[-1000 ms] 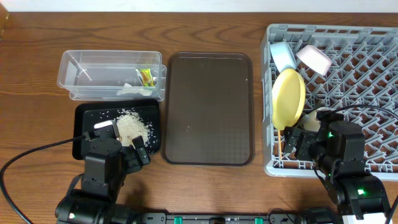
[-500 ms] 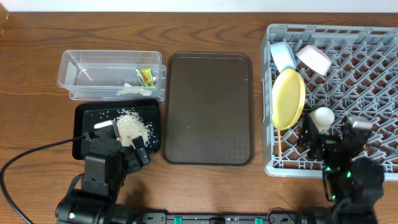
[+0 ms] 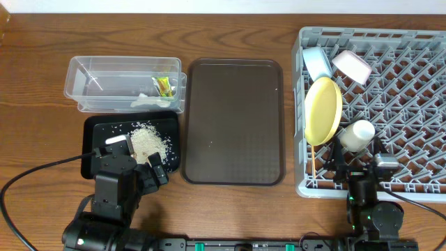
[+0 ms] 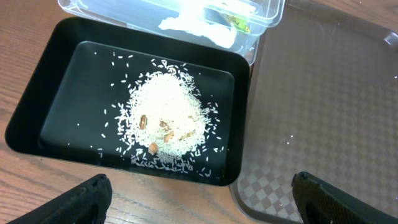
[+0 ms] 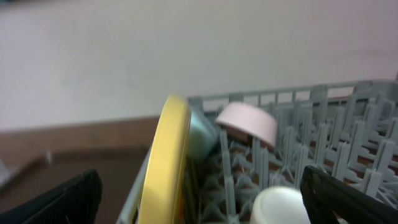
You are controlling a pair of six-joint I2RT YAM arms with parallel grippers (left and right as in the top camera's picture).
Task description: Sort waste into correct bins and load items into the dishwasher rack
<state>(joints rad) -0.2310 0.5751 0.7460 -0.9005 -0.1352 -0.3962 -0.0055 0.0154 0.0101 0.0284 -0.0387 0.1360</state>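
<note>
Far left on the table [image 3: 35, 70], the box [image 3: 90, 82] holds the wrapper [image 3: 164, 86] and white paper [image 3: 145, 102] at its right end. Just in front of it, edges meeting, the black tray [image 3: 95, 130] carries a heap of rice [image 3: 148, 141] with a few brown bits on top and stray grains all around. The left claw [image 4: 200, 190] hangs over that tray's near edge, fingers spread wide, gripping nothing. Next comes the brown tray [image 3: 233, 122], right beside the black one. Now the rack [image 3: 418, 104]: the blue bowl [image 3: 318, 61] is on edge in the far-left corner. The pink bowl [image 3: 352, 66] is tilted beside it, and the plate [image 3: 323, 110] stands on its rim along the left wall. The cup [image 3: 357, 134] sits in the rack just right of the plate's lower edge. Chopsticks [image 3: 315, 162] show as a thin line at the left wall, below the plate. The right claw [image 5: 202, 202] is at the rack's near side, spread wide and empty, with the cup just ahead of it.
</note>
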